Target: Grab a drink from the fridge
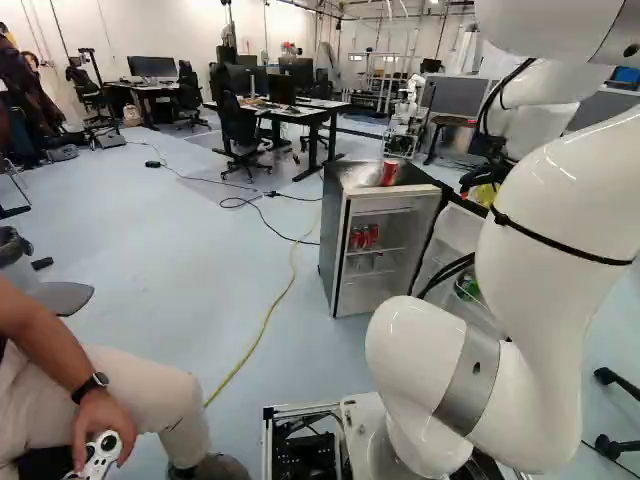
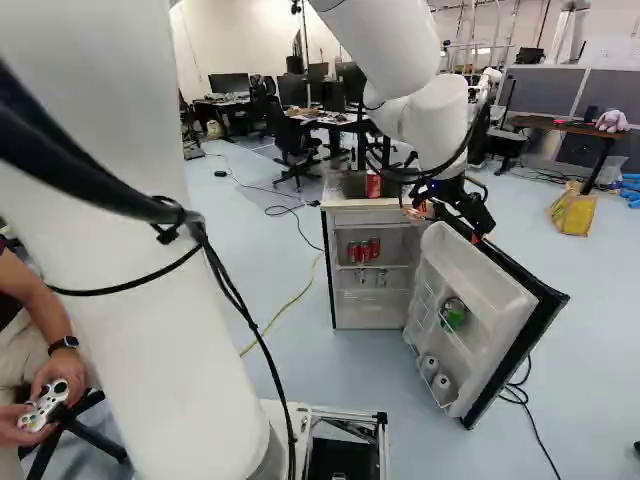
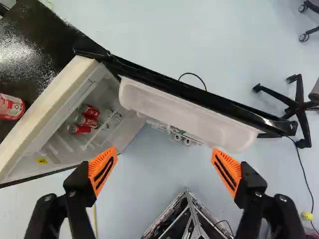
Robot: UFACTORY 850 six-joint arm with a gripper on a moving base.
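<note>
Left base view, left to right: a yellow cable point(image 1: 268, 318) runs along the floor from lower left of centre up toward the fridge point(image 1: 332, 240). The desk point(image 1: 318, 112), bearing monitors, stands at upper centre. The fridge stands upright right of centre. Its interior faces the camera; red drink cans point(image 1: 365, 236) sit on an inner shelf. One more red can, the top can point(image 1: 389, 172), stands on the fridge roof. Another robot point(image 1: 405, 120) is at upper right, behind the fridge. The arm point(image 1: 560, 250) fills the right side.

Right base view, left to right: the arm rises at the left and reaches over to upper centre. The fridge is right of centre, three red cans on its shelf. The gripper point(image 2: 449, 222) is above the door point(image 2: 480, 290), to the right of the top can. The door stands wide open at centre right; its racks hold a green item point(image 2: 453, 313) and, lower down, two pale cans point(image 2: 436, 376). A yellow bag point(image 2: 573, 212) is on the floor at upper right.

Wrist view: the fingers stand wide apart, orange pads point(image 3: 102, 171) showing. The door's upper edge lies ahead of the gripper; the three cans inside are ahead and to one side, apart from the fingers.
</note>
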